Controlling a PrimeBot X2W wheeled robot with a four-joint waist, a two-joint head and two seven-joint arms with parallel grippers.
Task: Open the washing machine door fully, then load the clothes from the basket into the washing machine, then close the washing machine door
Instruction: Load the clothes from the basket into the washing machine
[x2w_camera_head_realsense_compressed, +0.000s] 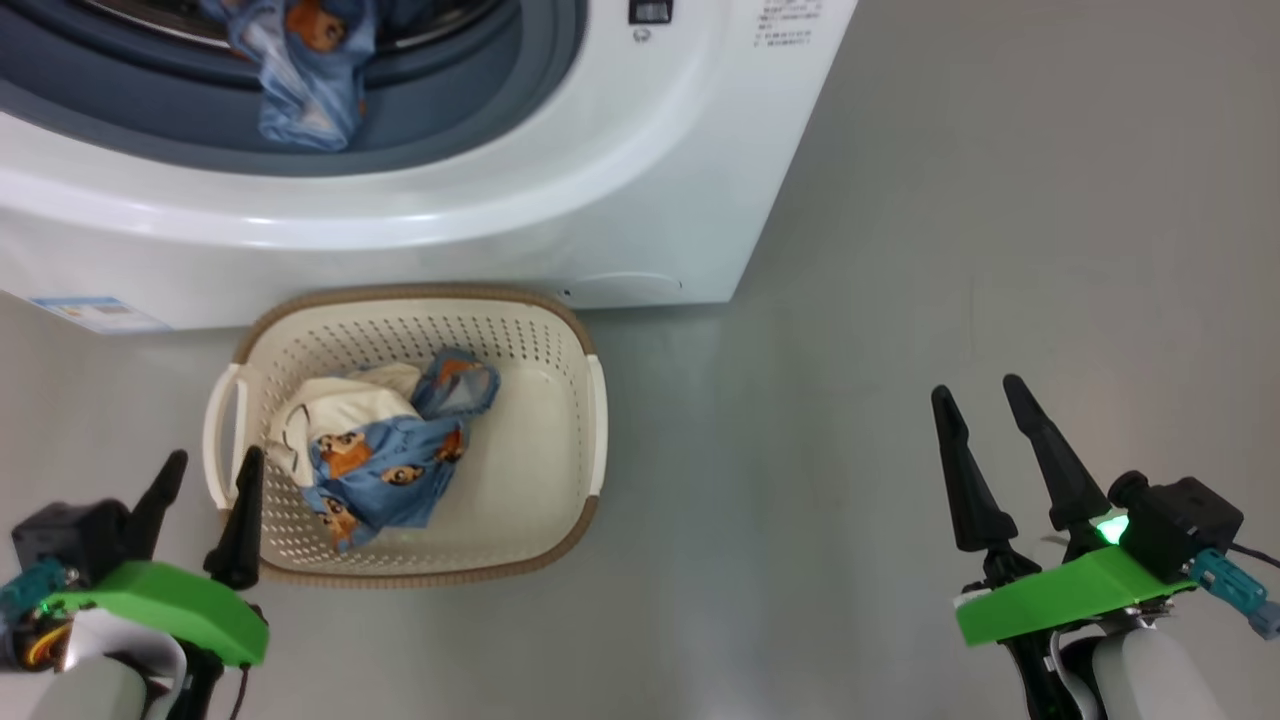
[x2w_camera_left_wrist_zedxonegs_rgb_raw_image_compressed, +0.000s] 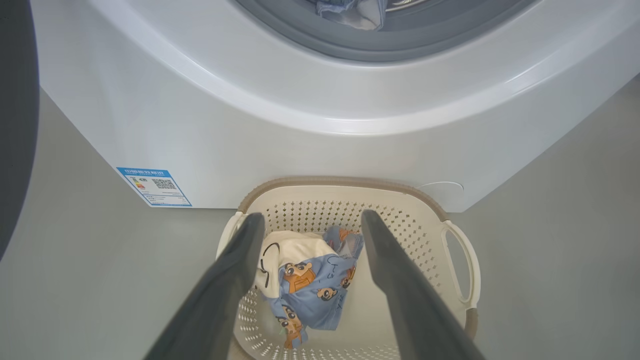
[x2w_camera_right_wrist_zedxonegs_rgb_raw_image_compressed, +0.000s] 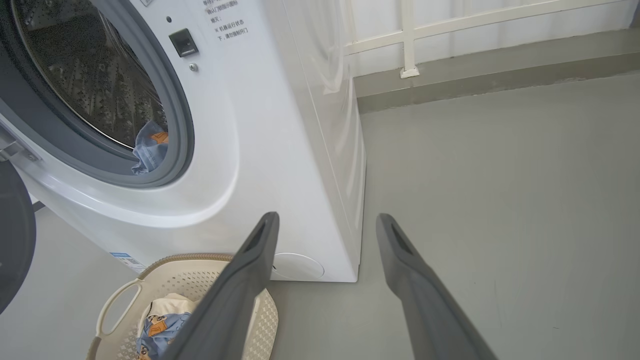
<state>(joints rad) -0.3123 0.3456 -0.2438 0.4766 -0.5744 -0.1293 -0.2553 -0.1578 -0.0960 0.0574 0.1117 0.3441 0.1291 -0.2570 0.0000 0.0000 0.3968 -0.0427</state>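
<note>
In the head view's centre-left the clothes (x2w_camera_head_realsense_compressed: 385, 470) lie bundled in the basket (x2w_camera_head_realsense_compressed: 420, 298) on the floor (x2w_camera_head_realsense_compressed: 900, 250) just below the washing machine (x2w_camera_head_realsense_compressed: 400, 230), another bear-print piece (x2w_camera_head_realsense_compressed: 305, 90) drapes over its grey seal (x2w_camera_head_realsense_compressed: 480, 110) at upper left, and the left fingers (x2w_camera_head_realsense_compressed: 240, 520) and right fingers (x2w_camera_head_realsense_compressed: 962, 470) stand spread, holding nothing.

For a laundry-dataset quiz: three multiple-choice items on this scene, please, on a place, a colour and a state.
1. Where does the basket stand? A on the floor before the washing machine; B inside the drum; C on the machine's top.
2. The basket rim's colour? A red; B brown; C black.
3. The left end effector is: A shut on clothes; B shut on a handle; C open, empty.
Answers: 1 A, grey floor under it, machine behind; 2 B, brown woven band; 3 C, fingers apart, holding nothing.
</note>
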